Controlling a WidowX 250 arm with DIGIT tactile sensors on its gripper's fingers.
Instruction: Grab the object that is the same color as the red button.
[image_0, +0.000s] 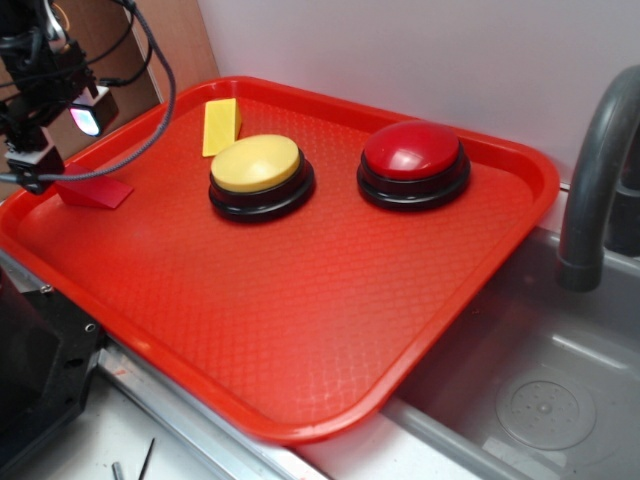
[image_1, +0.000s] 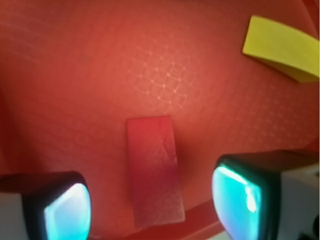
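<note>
Two glowing pads (image_1: 67, 212) of mine fill the bottom of the wrist view, cut off by the frame edge, so I see only their tips. My gripper (image_1: 150, 207) is spread wide, grasping nothing, and the red wedge (image_1: 154, 170) lies flat between the pads, touching neither. Its near end runs to the tray's rim at the bottom, and its colour almost melts into the red tray (image_1: 100, 75). Up in the corner, the yellow wedge (image_1: 282, 47) is partly cropped.

From the exterior view, my arm hides part of the red wedge (image_0: 95, 192) at the tray's left edge (image_0: 20, 235), and my gripper (image_0: 35, 165) sits right over it. Only this view shows the yellow button (image_0: 257, 165), the red button (image_0: 412, 152), the sink (image_0: 540, 390) and grey faucet (image_0: 595, 170), all well apart from me.
</note>
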